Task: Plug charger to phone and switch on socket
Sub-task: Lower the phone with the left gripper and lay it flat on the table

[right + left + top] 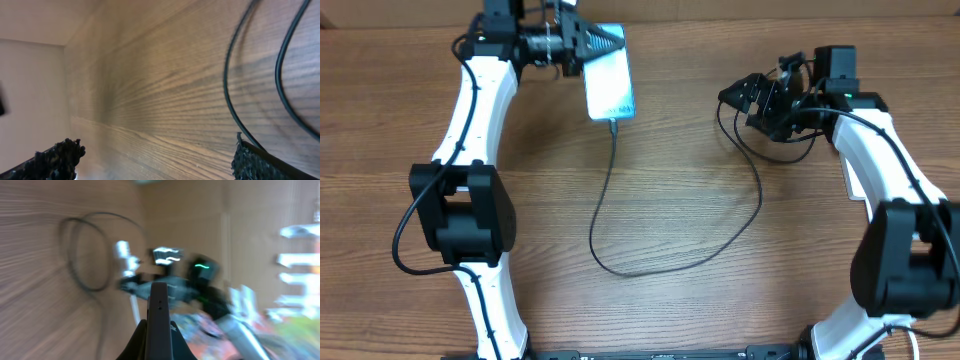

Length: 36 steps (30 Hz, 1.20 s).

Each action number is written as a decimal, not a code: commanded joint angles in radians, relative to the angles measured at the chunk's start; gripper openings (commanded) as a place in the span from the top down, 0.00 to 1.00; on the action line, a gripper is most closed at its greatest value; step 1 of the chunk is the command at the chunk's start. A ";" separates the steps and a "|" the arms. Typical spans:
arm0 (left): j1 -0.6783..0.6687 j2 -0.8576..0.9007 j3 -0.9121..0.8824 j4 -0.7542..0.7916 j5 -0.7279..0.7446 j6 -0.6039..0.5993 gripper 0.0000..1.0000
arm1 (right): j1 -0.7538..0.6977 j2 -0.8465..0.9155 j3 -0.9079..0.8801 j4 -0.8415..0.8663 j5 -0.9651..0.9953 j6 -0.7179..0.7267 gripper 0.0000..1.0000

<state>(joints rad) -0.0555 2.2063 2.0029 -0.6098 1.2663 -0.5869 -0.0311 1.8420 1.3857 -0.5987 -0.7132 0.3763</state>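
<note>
From overhead, the phone (609, 82) is held up toward 12 o'clock above the table (700, 230), with the left gripper (608, 42) at its 12 o'clock edge. The charger (620, 268) meets the phone's 6 o'clock end, then loops toward the right gripper (740, 105) at 2 o'clock. The left wrist view is blurred and shows that gripper's fingers (159, 315) pressed together. In the right wrist view the other gripper's fingers (55, 157) are spread wide with nothing between them, and cable strands lie at 2 o'clock.

We log the left claw (608, 42) pinched closed, reaching far forward. We log the right claw (738, 97) spread wide, aimed inward.
</note>
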 commanded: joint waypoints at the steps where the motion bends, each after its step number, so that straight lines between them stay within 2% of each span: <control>1: -0.044 -0.005 0.013 -0.097 -0.215 0.278 0.96 | 0.003 -0.051 0.013 -0.010 0.043 -0.044 0.00; 4: -0.090 0.003 0.013 -0.159 -0.355 0.296 0.96 | 0.003 -0.052 0.013 -0.013 0.043 -0.045 0.00; 9: -0.138 0.038 0.013 -0.163 -0.440 0.286 0.96 | 0.003 -0.052 0.013 -0.016 0.043 -0.045 0.00; 16: -0.167 0.164 0.013 -0.123 -0.433 0.150 0.96 | 0.003 -0.052 0.013 -0.018 0.043 -0.045 0.00; 18: -0.173 0.200 0.013 -0.093 -0.362 0.146 0.96 | 0.003 -0.052 0.013 -0.018 0.043 -0.045 0.00; 20: -0.182 0.224 0.013 -0.075 -0.354 0.145 0.96 | 0.003 -0.052 0.013 -0.018 0.043 -0.054 0.00; 36: -0.304 0.260 0.013 -0.063 -0.668 0.137 0.95 | 0.003 -0.052 0.012 -0.047 0.092 -0.068 0.00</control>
<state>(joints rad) -0.3542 2.4714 2.0018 -0.6800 0.6708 -0.4244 -0.0311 1.8053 1.3857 -0.6453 -0.6350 0.3168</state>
